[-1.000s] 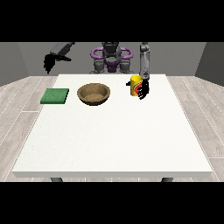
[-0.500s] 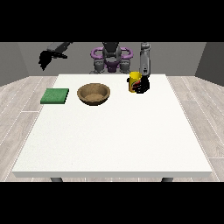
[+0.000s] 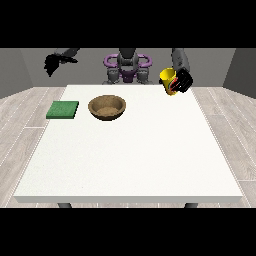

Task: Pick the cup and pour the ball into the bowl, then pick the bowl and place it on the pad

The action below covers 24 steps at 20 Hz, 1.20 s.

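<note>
A yellow cup (image 3: 168, 77), a brown bowl (image 3: 107, 107) and a green pad (image 3: 63, 110) against the white table (image 3: 130, 155).

Surface: large white rectangular table (image 3: 130, 160) with dark legs showing under its near edge, standing on a pale wood-plank floor (image 3: 20, 120).
Far left corner: flat green square pad (image 3: 63, 110), lying flush on the tabletop and sticking out a little over the left edge.
Far edge, left of centre: round brown wooden bowl (image 3: 107, 107), upright, mouth up, just beside the pad but not touching it.
Near half: plain white tabletop.
</note>
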Each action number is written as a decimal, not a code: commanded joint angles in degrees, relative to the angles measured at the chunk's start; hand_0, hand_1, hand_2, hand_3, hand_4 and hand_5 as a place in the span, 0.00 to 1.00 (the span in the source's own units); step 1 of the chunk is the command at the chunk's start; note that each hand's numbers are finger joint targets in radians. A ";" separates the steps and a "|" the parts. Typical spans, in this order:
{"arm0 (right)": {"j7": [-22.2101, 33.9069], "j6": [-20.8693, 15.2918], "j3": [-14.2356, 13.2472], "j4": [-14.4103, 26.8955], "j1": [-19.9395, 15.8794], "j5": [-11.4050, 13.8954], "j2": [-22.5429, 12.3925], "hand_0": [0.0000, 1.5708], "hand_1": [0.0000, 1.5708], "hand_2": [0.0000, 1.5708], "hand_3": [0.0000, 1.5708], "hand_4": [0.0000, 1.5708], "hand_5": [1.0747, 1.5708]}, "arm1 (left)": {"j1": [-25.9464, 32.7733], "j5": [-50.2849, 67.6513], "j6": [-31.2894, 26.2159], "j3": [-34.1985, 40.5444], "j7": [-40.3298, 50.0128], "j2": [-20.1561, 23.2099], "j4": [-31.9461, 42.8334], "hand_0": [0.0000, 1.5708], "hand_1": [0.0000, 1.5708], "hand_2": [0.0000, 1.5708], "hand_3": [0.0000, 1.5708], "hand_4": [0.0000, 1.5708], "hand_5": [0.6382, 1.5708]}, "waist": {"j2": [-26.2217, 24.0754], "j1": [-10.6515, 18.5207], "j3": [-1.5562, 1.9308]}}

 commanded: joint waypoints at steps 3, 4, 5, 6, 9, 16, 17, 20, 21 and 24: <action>0.61 1.24 0.32 3.05 0.92 0.26 -0.25 0.00 0.00 0.00 0.00 0.00 0.99 | -4.73 -11.35 2.85 -7.47 15.76 -0.50 -0.41 0.95 0.95 1.00 1.00 0.97 0.70 | -4.78 -0.13 -0.12; -2.96 2.56 -0.34 5.12 0.84 0.43 -0.77 0.00 0.00 0.00 0.00 0.00 0.99 | -6.65 -13.99 6.15 -8.73 17.65 -1.80 -0.94 0.95 0.95 1.00 1.00 0.96 0.67 | -2.27 -0.18 -0.08; -2.64 2.56 0.81 3.92 1.06 1.17 -0.30 0.00 0.00 0.00 0.00 0.00 1.00 | -8.08 -14.37 4.23 -8.60 19.35 -1.37 -0.46 0.95 0.95 1.00 1.00 0.96 0.67 | -2.05 -1.46 -0.13; -1.29 2.27 1.65 2.69 1.65 0.67 1.25 0.00 0.00 0.00 0.00 0.00 0.99 | -8.12 -14.70 3.87 -7.84 19.84 -0.11 -0.30 0.95 0.95 1.00 1.00 0.96 0.67 | -2.62 -1.94 -0.16; -4.81 1.82 -1.28 7.24 -2.17 0.86 -1.68 0.00 0.00 0.00 0.00 0.00 1.00 | -12.62 -18.15 3.02 -9.84 25.93 -3.31 -2.20 0.95 0.95 1.00 1.00 0.96 0.67 | 0.16 -0.05 -0.15; -0.68 3.02 -0.20 7.64 -2.85 0.02 -1.70 0.00 0.00 0.00 0.00 0.00 1.00 | -18.19 -33.88 2.09 -19.37 38.43 -5.44 0.91 0.99 0.99 1.00 1.00 1.00 0.61 | -4.12 -2.19 -0.11; -2.00 4.28 0.05 8.23 -0.89 0.01 -1.21 0.00 0.00 0.00 0.00 0.00 1.00 | -18.09 -37.25 2.81 -21.43 40.51 -5.58 1.68 0.99 0.99 1.00 1.00 1.00 0.61 | -4.79 -3.05 -0.07; -1.34 5.79 -1.03 9.18 -1.54 -0.82 -3.43 0.00 0.00 0.00 0.00 0.00 1.00 | -19.02 -44.07 1.11 -26.67 43.89 -8.04 2.54 0.98 0.98 1.00 1.00 0.95 0.75 | -5.25 -3.27 -0.09; -1.98 3.96 -1.99 11.31 -2.24 -0.50 -3.15 0.00 0.00 0.00 0.00 0.00 1.00 | -21.24 -45.69 -1.63 -28.74 42.89 -8.22 1.37 0.96 0.96 1.00 1.00 0.90 0.79 | -5.45 -0.89 -0.04; -5.86 5.45 -1.76 12.07 -2.46 0.43 -3.72 0.00 0.00 0.00 0.00 0.00 1.00 | -22.92 -51.42 -5.42 -34.09 44.95 -12.27 2.47 0.94 0.94 1.00 1.00 1.00 0.61 | -3.32 -1.58 -0.03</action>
